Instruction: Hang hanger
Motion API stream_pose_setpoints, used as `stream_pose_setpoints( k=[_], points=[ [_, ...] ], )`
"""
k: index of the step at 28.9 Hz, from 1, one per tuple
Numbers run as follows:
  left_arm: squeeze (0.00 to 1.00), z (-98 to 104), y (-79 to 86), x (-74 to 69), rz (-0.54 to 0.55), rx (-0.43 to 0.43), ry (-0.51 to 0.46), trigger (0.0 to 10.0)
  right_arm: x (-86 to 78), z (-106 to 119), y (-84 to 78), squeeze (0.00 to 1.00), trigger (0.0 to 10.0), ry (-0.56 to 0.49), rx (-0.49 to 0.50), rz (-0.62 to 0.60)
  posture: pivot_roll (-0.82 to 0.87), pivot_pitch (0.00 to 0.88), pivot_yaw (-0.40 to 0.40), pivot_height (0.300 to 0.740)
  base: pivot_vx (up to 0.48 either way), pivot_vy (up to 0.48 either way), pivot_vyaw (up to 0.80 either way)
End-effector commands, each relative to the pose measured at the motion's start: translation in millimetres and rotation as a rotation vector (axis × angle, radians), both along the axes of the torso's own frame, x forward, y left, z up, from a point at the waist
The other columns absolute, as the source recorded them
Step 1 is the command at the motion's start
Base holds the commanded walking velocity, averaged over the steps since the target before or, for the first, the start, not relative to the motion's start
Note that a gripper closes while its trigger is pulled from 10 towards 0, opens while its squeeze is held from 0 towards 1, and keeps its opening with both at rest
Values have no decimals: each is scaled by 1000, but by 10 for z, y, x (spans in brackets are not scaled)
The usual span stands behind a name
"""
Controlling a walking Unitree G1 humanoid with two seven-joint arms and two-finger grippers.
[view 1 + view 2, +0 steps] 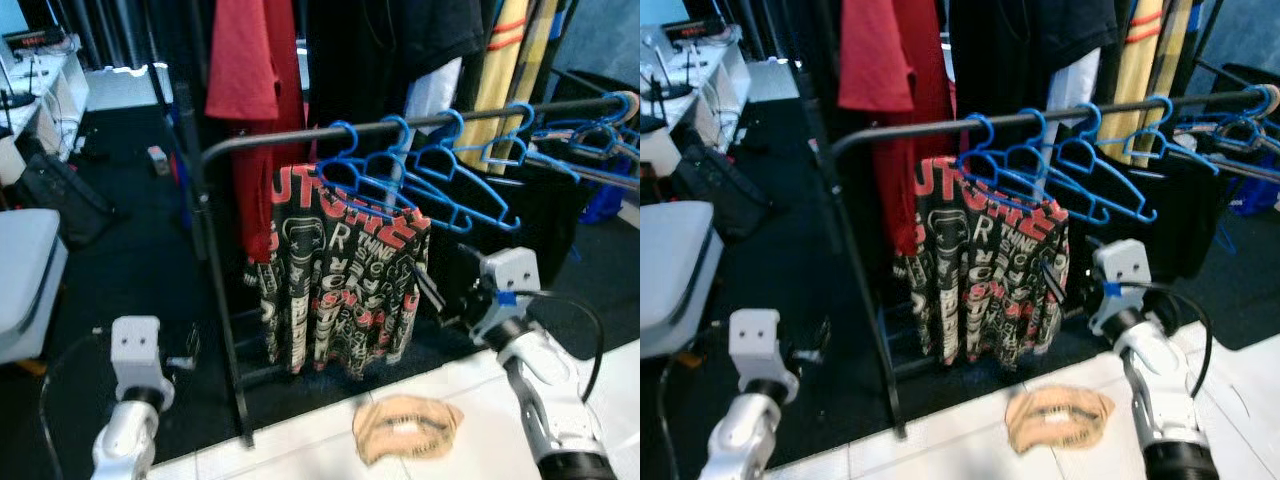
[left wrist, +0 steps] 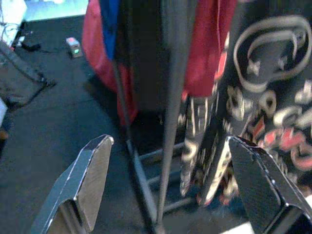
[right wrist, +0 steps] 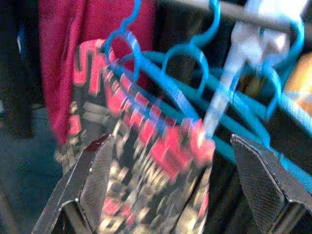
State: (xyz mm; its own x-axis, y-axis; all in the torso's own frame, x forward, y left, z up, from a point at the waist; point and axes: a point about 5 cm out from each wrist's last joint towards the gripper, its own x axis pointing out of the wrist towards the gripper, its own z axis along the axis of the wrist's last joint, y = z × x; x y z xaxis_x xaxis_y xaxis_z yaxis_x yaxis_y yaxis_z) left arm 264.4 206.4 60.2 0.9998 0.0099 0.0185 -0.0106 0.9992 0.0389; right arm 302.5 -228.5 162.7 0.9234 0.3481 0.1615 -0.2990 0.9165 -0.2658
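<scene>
Blue hanger (image 1: 372,185) with printed garment (image 1: 340,285) hangs on black rail (image 1: 300,137) among empty blue hangers (image 1: 470,165). Right gripper (image 3: 170,185) released, near garment (left gripper (image 2: 168,180) likewise spread, low). Beige cloth (image 1: 405,428) on floor.

**Layout around the clothes rail**

A clothes rail (image 1: 300,135) is seen across the middle of the scene, rising toward 2 o'clock. Several hangers (image 1: 440,165) are hooked on it side by side, and a printed garment (image 1: 340,290) is hung from the hanger (image 1: 345,175) nearest 9 o'clock. Behind the rail, at 12 o'clock, more garments (image 1: 250,70) are hung. On the floor at 6 o'clock, before the printed garment, a crumpled cloth (image 1: 405,428) is laid. A chair seat (image 1: 25,275) is placed at 9 o'clock. The left gripper (image 1: 185,360) is found at 7 o'clock, the right gripper (image 1: 430,290) at 4 o'clock, just beside the printed garment's edge.
</scene>
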Motion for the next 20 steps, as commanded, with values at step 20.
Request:
stream_pose_setpoints(
  k=[20],
  points=[
    [0,-190,107,-87,87,0,154,10000,20,525,221,0,10000,-27,-105,228,-12,0,-26,740,58,-47,0]
  ],
)
